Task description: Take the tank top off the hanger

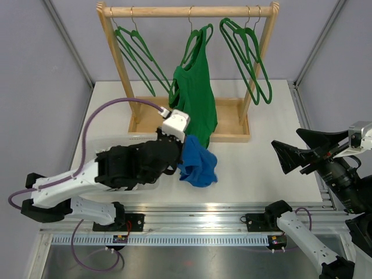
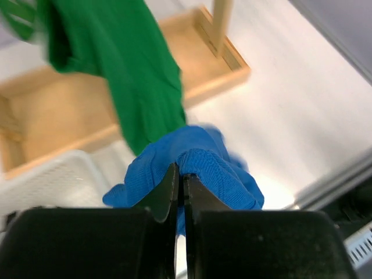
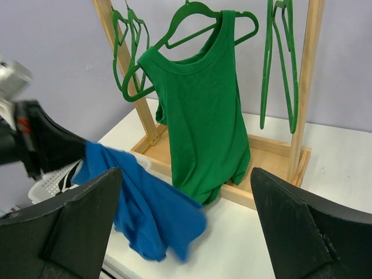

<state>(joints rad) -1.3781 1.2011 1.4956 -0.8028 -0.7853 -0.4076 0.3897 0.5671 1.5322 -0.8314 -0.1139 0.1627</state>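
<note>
The left fingers point(image 2: 167, 195) are clamped on a crumpled blue cloth garment point(image 2: 197, 160), seemingly a top already freed, which droops just past their tips over the white surface point(image 1: 256, 168). Beyond them, the green fabric tank top point(image 3: 203, 116) hangs on its green plastic hanger point(image 3: 200, 7). The right fingers point(image 3: 87, 215) are spread and hold nothing, with the green top well ahead of them. The next move is probably to drop the blue garment, then lift the green straps off.
</note>
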